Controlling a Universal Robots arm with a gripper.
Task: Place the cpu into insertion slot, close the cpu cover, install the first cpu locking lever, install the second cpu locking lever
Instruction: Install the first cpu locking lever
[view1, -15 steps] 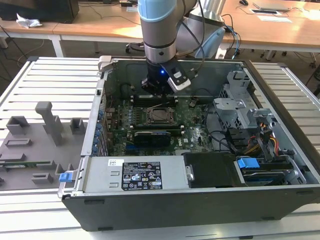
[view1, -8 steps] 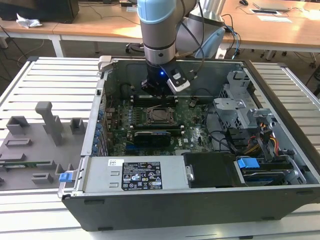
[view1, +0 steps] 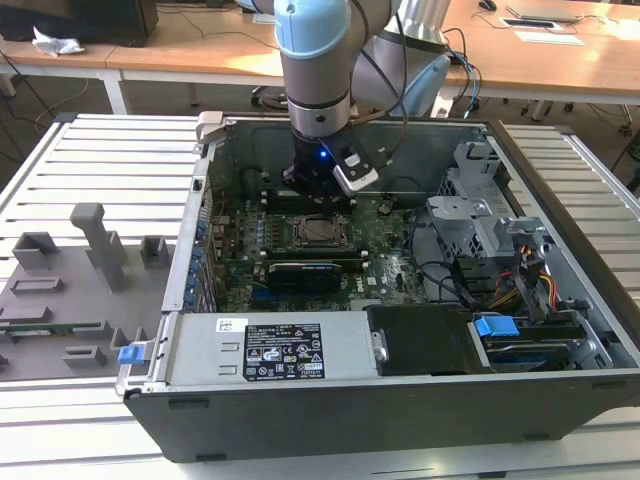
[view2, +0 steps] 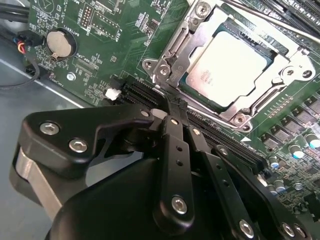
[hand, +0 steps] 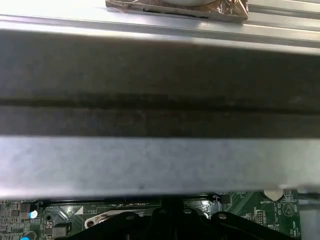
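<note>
the arm reaches straight down into the open computer case (view1: 400, 400), its gripper (view2: 176, 106) at the socket's edge with jaws together on nothing. 1 cpu (view2: 226, 68) sits in 1 insertion slot (view2: 272, 47), left of centre, 1 cpu cover (view2: 176, 50) closed around it.

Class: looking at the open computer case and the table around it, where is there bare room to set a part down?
Free: the slatted table behind the grey fixture tray. Crowded: the green board around the insertion slot, beneath the gripper, and the cabled drive bay.
</note>
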